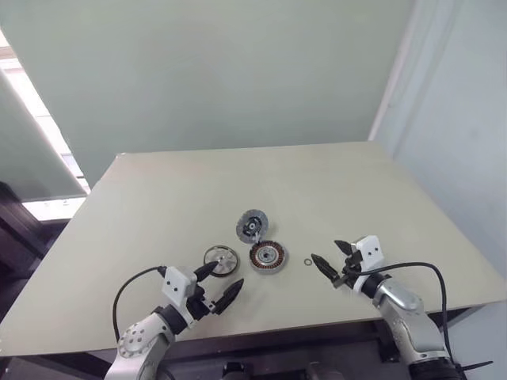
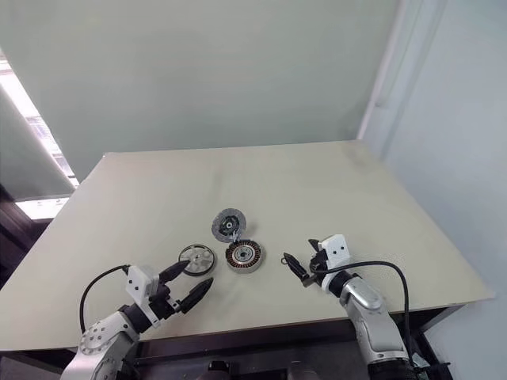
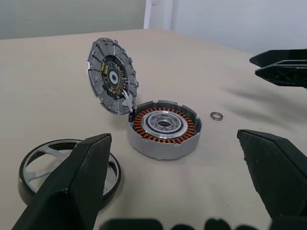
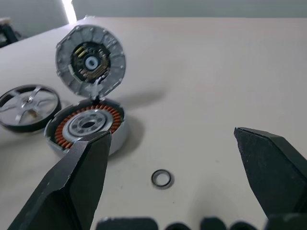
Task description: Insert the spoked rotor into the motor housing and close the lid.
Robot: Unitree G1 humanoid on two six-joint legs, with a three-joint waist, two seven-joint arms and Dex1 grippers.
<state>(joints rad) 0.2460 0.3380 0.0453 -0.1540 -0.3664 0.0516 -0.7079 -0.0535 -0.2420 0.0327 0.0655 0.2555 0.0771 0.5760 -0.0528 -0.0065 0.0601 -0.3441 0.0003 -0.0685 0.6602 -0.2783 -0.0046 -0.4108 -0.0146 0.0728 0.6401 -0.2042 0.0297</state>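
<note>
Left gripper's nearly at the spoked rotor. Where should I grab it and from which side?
Grip the spoked rotor across its dark outer rim, coming from above on the left gripper's side. It lies flat on the table, so a level approach would likely only push it. The thin spokes look poor to pinch. Its far side sits close to the motor housing, so keep the fingers off that edge.

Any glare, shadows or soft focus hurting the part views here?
Left wrist view: motor housing and lid crisp, small ring readable; own fingers soft. Right wrist view: lid slightly soft, faint shadow beside the housing. Left eye view: bright window strip at the left edge, spoked rotor small, even light on the table.
</note>
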